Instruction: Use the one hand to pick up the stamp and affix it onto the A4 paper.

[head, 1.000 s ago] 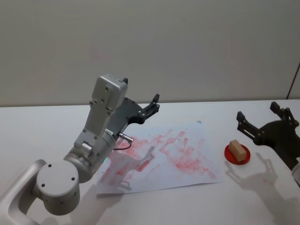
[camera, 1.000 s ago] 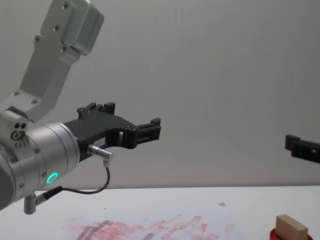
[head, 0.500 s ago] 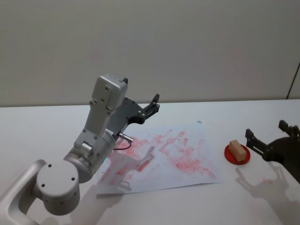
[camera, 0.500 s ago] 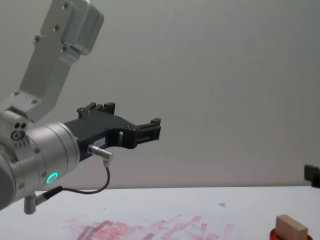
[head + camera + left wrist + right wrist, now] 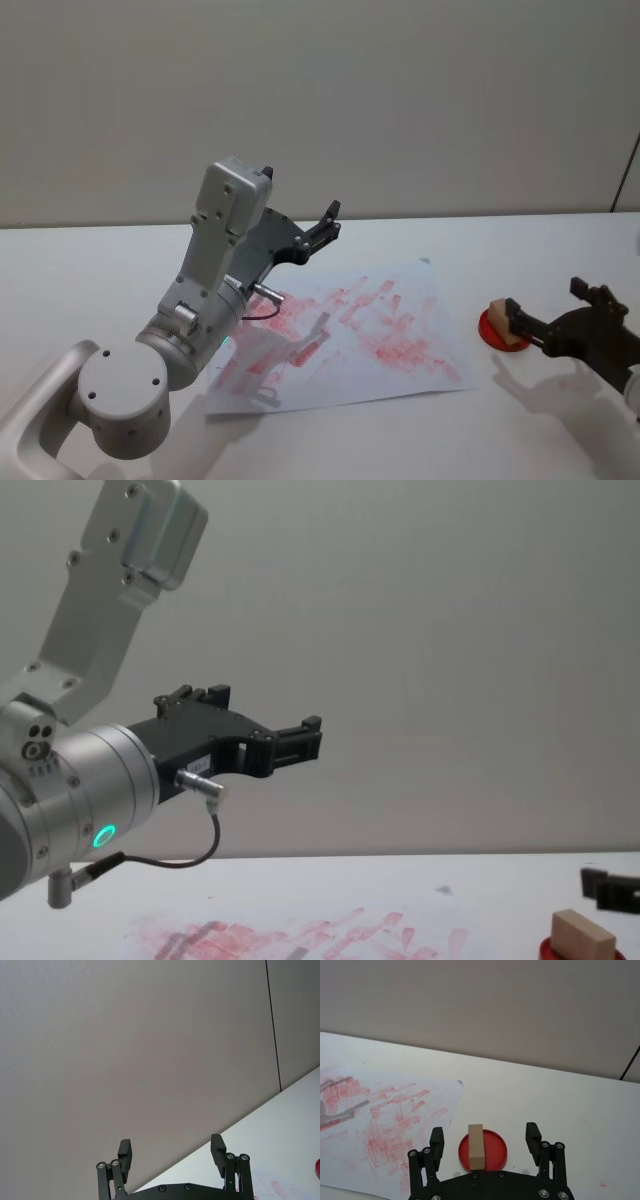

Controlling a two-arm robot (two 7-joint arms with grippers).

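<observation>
Right gripper (image 5: pixel 485 1134) fingers spread, low over the table, just short of the stamp (image 5: pixel 476 1146) on red ink pad (image 5: pixel 497 1152); left gripper (image 5: pixel 170 1146) raised, also spread.

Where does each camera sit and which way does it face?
Head view: on the head, looking down at the table; shows raised left gripper, right gripper, stamp, A4 paper.
Chest view: lower, looking across the table at the wall; left arm large.
Left wrist view: on the raised left arm, facing the wall; its open fingers show.
Right wrist view: on the right arm, facing the stamp on the red ink pad; open fingers show.
Shared: head and right wrist views both show stamp, pad, paper.
</observation>
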